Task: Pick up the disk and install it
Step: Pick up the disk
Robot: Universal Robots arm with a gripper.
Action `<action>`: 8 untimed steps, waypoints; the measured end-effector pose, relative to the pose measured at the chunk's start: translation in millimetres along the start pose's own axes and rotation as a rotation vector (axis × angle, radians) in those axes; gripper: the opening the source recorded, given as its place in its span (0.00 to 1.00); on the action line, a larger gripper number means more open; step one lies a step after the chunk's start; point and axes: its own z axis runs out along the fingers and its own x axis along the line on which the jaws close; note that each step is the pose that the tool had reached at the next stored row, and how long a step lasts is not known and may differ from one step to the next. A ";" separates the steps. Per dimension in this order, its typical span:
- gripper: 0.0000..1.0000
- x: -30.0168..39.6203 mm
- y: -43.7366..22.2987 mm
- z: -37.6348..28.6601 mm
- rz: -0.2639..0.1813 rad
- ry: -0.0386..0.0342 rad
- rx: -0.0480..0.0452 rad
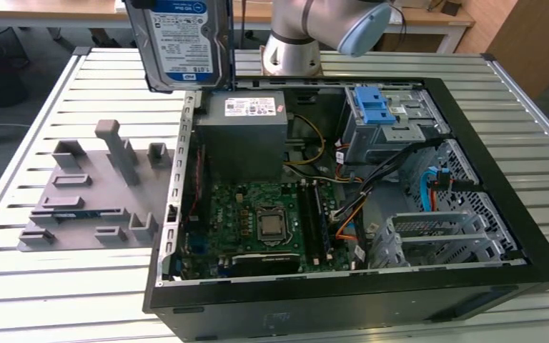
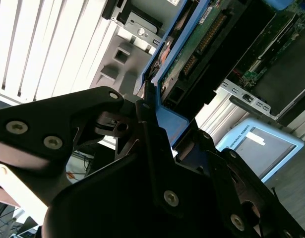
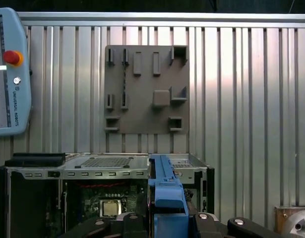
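The disk (image 1: 181, 43) is up in the air, clear of the bench (image 1: 503, 93) and outside the open PC case (image 1: 503, 214). In the exterior view it hangs on edge over the far end of the case with its blue-and-white label facing the camera. It's just to the exterior view's left of the arm's base (image 1: 292, 50), above the corner where the big grey power supply (image 1: 246, 132) sits.

The fingers (image 2: 150, 134) are clamped on it. In both wrist views there's 1 black finger on each side of the disk's blue bracket (image 3: 165, 191), pressed right against the plastic with no gap I can see. The second wrist view also catches the disk's other face, with the green circuit board (image 2: 204, 42).

Inside the case, the power supply fills the far corner on the exterior view's left. The silver drive cage (image 1: 389, 132) with the blue latch is at the far end toward the exterior view's right. The motherboard (image 1: 246, 246) lies flat on the case floor with the bare CPU (image 1: 271, 226) in the middle of it, and a tangle of cables (image 1: 351, 207) runs beside it. A second perforated metal cage (image 1: 442, 232) sits near the front on the exterior view's right.

On the bench, just beside the case on the exterior view's left, there's a grey fixture plate (image 1: 94, 193) covered in slots and posts. The first wrist view also shows a teach pendant (image 3: 8, 74) with a red button, lying on the bench apart from that plate.
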 end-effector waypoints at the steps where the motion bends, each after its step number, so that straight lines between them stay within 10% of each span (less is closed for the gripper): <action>1: 0.36 0.4 -1.5 0.0 0.000 0.0000 -0.0002; 8: 0.36 2.5 -12.2 -0.2 0.000 0.0001 -0.0011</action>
